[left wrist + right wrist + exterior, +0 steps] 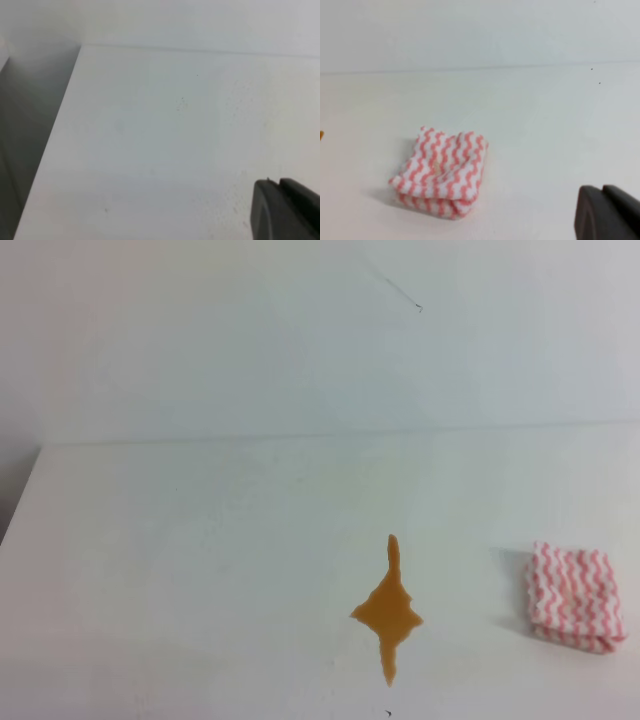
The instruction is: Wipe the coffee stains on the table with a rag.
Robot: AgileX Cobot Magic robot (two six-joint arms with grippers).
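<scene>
The coffee stains (390, 615) form one orange-brown puddle with pointed ends on the white table (200, 560), front centre in the high view. To its right lies the rag (574, 597), folded, with pink-and-white zigzag stripes. In the right wrist view the rag (441, 171) lies left of centre, and my right gripper (601, 189) shows at the lower right corner, shut, empty and well apart from it. A sliver of the stain (321, 134) peeks in at the left edge. My left gripper (277, 184) is shut over bare table (150, 140). Neither gripper shows in the high view.
A pale wall (300, 330) rises behind the table's far edge. The table's left edge (50, 145) drops off beside a grey gap in the left wrist view.
</scene>
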